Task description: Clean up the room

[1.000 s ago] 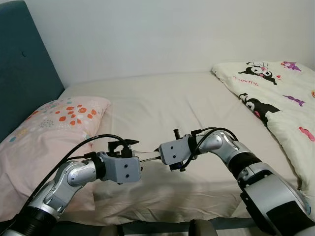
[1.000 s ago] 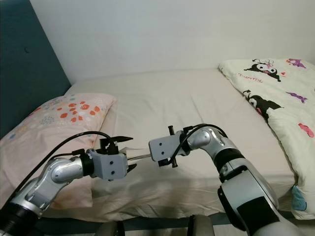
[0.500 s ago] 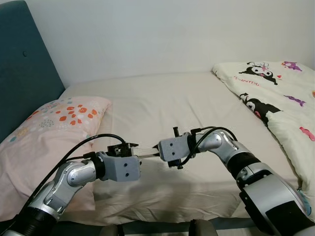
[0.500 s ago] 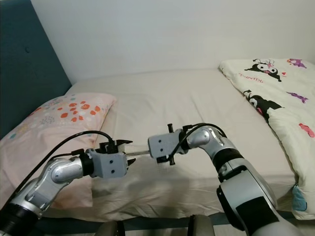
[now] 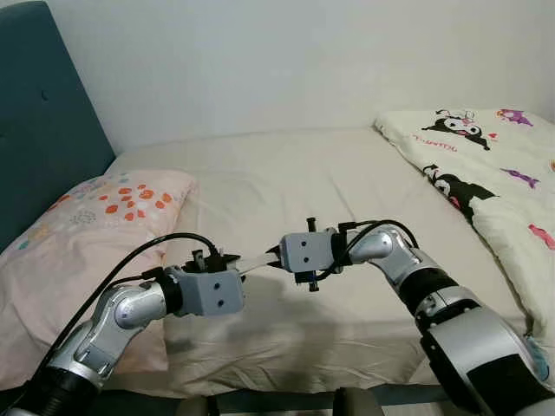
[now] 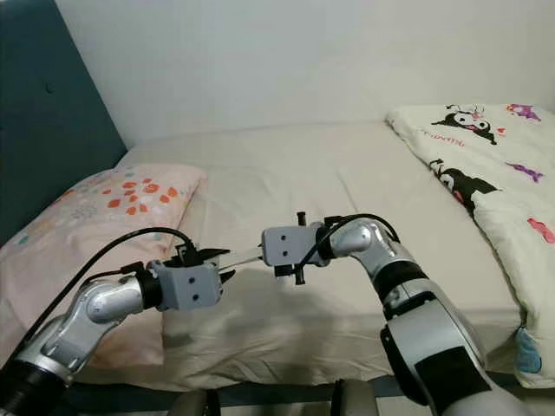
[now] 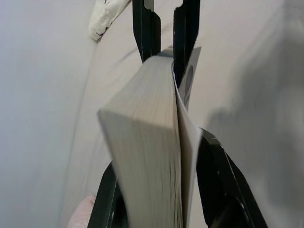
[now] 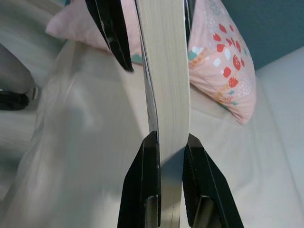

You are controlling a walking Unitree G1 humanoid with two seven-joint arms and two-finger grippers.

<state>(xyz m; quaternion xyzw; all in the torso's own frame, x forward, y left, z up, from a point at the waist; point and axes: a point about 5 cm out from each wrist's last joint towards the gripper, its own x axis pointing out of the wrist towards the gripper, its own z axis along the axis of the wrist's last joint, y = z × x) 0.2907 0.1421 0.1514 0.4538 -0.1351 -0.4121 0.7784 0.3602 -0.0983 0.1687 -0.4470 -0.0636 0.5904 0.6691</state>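
Observation:
A thin book (image 5: 260, 261) with cream page edges hangs level above the bed (image 5: 286, 173), between my two grippers. My right gripper (image 5: 274, 257) is shut on one end of it; in the right wrist view its fingers (image 8: 151, 156) press both covers of the book (image 8: 164, 71). My left gripper (image 5: 228, 260) reaches in from the other side. Its fingers (image 7: 216, 180) straddle the book (image 7: 147, 142), standing open with a small gap on one side.
A pink flowered pillow (image 5: 95, 225) lies at the left, against the teal headboard (image 5: 35, 130). A cream quilt with cartoon prints (image 5: 486, 165) covers the right side of the bed. A white wall runs behind the bed.
The right gripper has lifted the book a little. The left gripper has stayed in place, and its spread fingers sit around the book's free end.

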